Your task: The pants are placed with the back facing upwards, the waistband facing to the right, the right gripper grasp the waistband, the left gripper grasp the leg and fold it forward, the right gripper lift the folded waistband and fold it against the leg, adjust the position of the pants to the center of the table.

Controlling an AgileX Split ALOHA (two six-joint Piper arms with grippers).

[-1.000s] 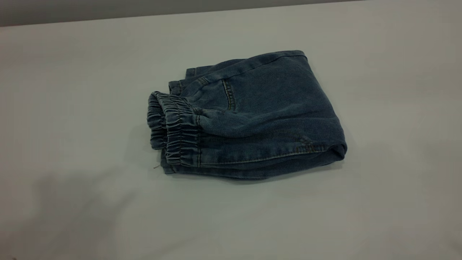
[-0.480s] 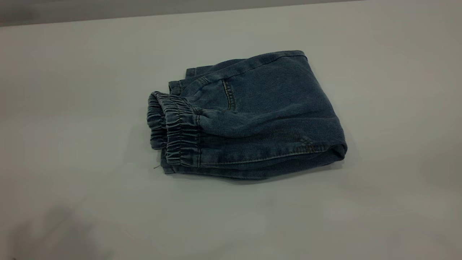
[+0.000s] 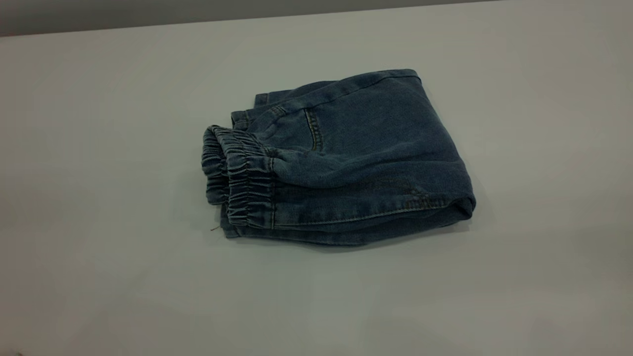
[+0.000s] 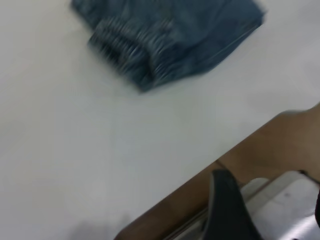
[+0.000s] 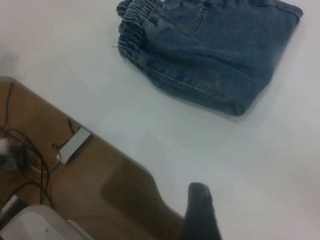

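Looks basically done: the denim shorts sit folded mid-bench, waistband at 9 o'clock. Both arms sit off past the edge; jaws can't be made out.

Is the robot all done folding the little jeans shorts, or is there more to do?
Nearly all done, it looks like. The pants lie folded in a neat bundle, with the waistband doubled over at the bundle's left end. They sit about mid-table. Nothing is being held: no gripper shows in the exterior view, and both wrist cameras look at the shorts from well away. Perhaps nothing is left.
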